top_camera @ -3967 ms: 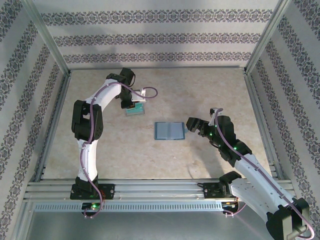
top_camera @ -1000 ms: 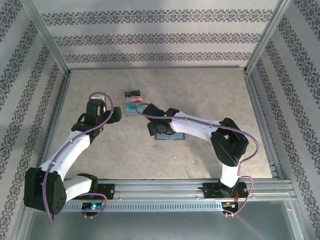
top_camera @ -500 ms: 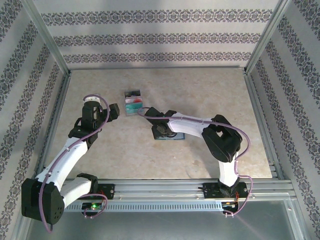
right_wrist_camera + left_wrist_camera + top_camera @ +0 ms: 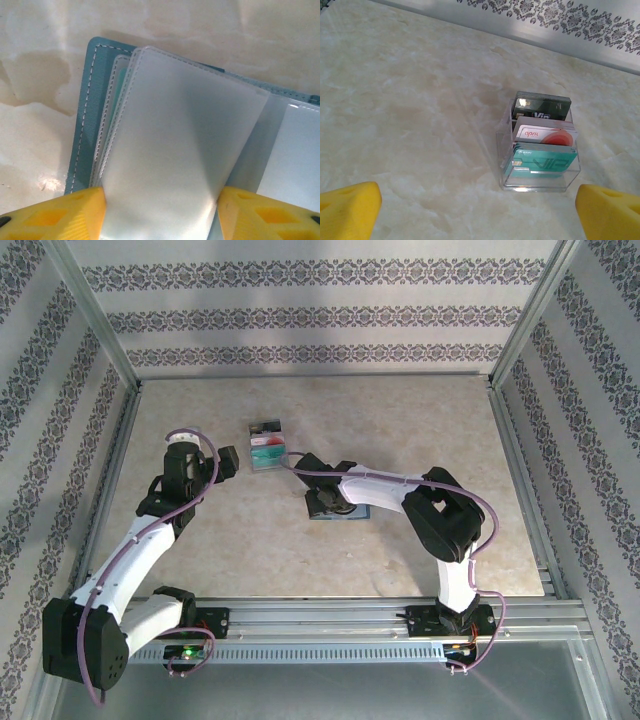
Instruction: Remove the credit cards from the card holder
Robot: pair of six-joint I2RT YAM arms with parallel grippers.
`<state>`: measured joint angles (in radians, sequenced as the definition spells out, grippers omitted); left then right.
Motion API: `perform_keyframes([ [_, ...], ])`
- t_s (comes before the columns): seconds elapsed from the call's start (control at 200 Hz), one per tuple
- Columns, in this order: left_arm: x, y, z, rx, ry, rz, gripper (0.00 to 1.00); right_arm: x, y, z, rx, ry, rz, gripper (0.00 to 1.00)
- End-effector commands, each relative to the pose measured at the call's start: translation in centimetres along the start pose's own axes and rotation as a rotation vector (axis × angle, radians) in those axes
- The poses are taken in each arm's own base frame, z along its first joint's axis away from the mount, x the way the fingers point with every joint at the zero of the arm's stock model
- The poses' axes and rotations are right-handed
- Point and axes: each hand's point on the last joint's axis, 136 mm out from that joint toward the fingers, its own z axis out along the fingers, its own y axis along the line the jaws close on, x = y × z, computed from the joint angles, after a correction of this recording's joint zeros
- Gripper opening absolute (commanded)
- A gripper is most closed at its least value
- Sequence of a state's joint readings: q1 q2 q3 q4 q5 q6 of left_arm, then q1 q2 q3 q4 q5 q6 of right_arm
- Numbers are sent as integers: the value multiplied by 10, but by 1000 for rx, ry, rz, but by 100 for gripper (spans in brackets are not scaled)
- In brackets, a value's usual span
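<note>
The card holder [image 4: 358, 511] lies open in mid-table, a teal cover [image 4: 82, 115] with frosted sleeve pages. My right gripper [image 4: 325, 505] is down on its left half. In the right wrist view its yellow fingers [image 4: 60, 215] press both side edges of one frosted sleeve [image 4: 175, 150], which bows up between them. The credit cards stand in a clear box [image 4: 540, 182]: a dark one [image 4: 542, 107], a red-and-white one [image 4: 545, 136] and a teal one [image 4: 545, 162]. My left gripper [image 4: 232, 462] is open and empty, left of that box [image 4: 268, 450].
Metal frame rails run along the table's sides and near edge [image 4: 320, 615]. Patterned walls [image 4: 320, 310] close in the back and both sides. Bare marble-look tabletop [image 4: 250, 550] lies in front of the card holder.
My right gripper has settled onto the card holder and narrowed onto a sleeve. My left arm has risen and moved well away from the clear box and now holds still.
</note>
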<state>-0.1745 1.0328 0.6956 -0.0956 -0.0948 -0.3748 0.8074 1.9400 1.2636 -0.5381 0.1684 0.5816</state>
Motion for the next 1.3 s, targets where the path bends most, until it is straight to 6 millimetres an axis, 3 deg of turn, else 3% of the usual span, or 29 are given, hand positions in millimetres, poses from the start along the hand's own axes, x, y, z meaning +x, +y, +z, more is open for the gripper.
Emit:
perform_keyframes([
  [0.0, -11, 2, -3, -2, -49, -4, 99, 20, -15, 16, 57, 66, 14, 55],
  [0.27, -13, -7, 0, 43, -34, -7, 100, 7, -24, -6, 82, 0, 15, 29],
  [0.605, -25, -13, -12, 68, -66, 0, 100, -6, -51, -25, 190, -73, 37, 36],
  [1.074, -27, -10, -17, 60, -79, 9, 99, 12, -105, -41, 295, -82, 114, 38],
  [1.204, -28, -10, -17, 56, -80, 15, 100, 14, -114, -58, 305, -102, 139, 38],
  [1.294, -27, -10, -16, 57, -80, 13, 99, 9, -107, -74, 250, -137, 163, 38],
])
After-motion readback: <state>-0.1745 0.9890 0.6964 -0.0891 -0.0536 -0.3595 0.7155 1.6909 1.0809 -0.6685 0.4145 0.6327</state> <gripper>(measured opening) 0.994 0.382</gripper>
